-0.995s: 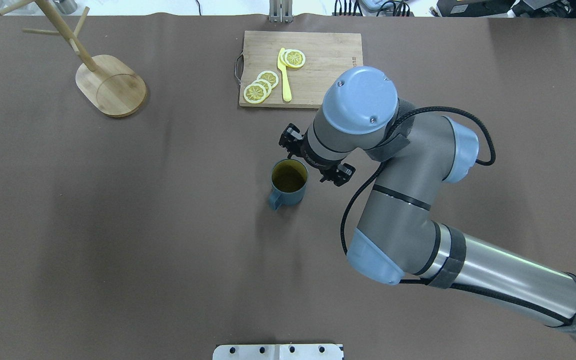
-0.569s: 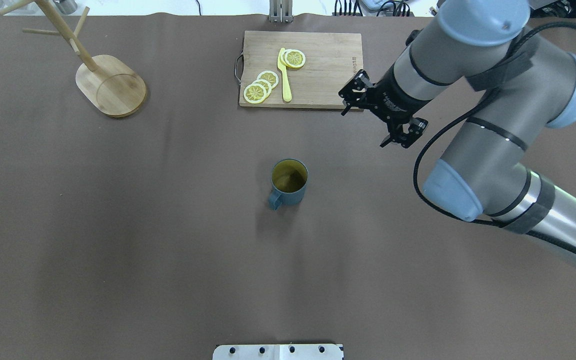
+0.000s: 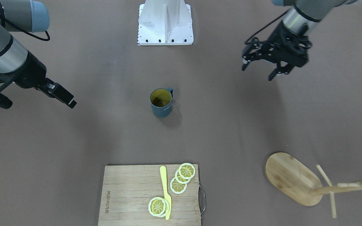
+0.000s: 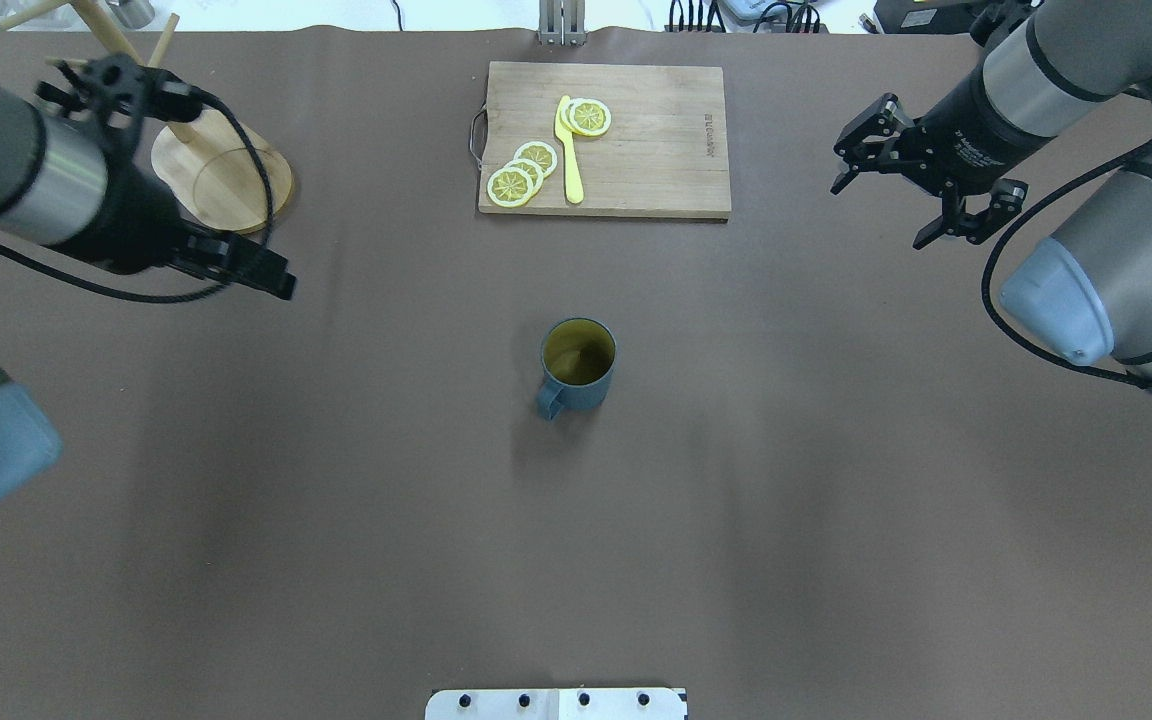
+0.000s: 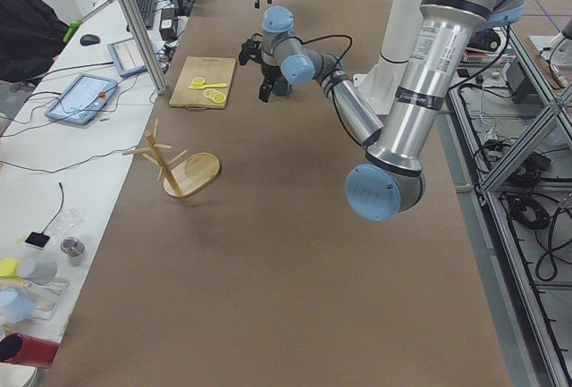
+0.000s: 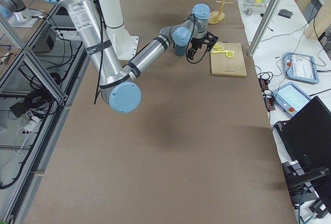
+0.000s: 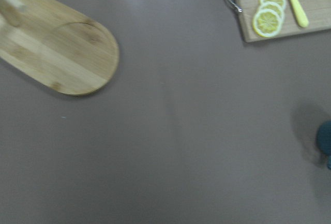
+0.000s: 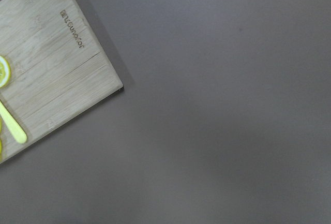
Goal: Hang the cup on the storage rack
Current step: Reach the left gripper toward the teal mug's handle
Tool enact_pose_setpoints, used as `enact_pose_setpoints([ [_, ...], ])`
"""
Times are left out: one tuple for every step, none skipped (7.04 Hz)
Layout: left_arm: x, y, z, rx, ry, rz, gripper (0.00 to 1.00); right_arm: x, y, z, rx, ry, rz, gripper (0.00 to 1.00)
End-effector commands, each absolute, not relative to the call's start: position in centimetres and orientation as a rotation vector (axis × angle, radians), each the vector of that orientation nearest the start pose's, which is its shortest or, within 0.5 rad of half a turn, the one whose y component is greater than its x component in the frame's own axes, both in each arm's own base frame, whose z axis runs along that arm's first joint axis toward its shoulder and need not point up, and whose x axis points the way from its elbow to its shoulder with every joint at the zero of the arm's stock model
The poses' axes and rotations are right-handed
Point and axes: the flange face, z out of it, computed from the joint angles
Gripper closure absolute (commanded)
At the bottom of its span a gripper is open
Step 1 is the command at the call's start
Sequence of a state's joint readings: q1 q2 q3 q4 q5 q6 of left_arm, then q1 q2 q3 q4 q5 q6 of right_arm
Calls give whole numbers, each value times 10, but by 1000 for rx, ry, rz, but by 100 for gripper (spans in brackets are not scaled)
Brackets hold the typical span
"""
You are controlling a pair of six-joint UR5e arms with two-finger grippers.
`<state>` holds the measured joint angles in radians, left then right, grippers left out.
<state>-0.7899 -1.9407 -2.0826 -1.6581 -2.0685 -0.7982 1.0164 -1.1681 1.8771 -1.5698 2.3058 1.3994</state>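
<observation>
brown table (image 4: 336, 500): one cup (image 4: 579, 394) (upright), one storage rack (image 4: 226, 178), left end effector (image 3: 257, 72), right end effector (image 4: 880, 214), both splayed.

Lone upright cup (image 3: 161, 105), well apart from storage rack (image 3: 291, 179)

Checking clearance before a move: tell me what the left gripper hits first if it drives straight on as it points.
Probably bare table: the left gripper points down at the stretch between the rack and the cup, in line with neither. The exact spot is uncertain.
</observation>
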Motion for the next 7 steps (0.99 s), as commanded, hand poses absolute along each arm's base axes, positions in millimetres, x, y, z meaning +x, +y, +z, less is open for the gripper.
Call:
enact_pose_setpoints([
  [418, -396, 186, 479, 974, 287, 3, -237, -543, 318, -188, -936, 486, 0],
  [444, -403, 203, 547, 1014, 288, 5, -232, -543, 333, -178, -921, 461, 0],
  [490, -390, 218, 609, 1021, 296, 5, -224, -543, 345, -164, -911, 434, 0],
  [523, -367, 221, 627, 1008, 316, 7, -218, -546, 350, -162, -907, 445, 0],
  [537, -352, 215, 623, 1022, 336, 7, -212, -551, 355, -165, -904, 458, 0],
  [548, -338, 211, 613, 1033, 357, 7, -211, -553, 358, -169, -901, 463, 0],
  [560, -334, 215, 640, 1005, 344, 7, -211, -553, 358, -170, -902, 464, 0],
])
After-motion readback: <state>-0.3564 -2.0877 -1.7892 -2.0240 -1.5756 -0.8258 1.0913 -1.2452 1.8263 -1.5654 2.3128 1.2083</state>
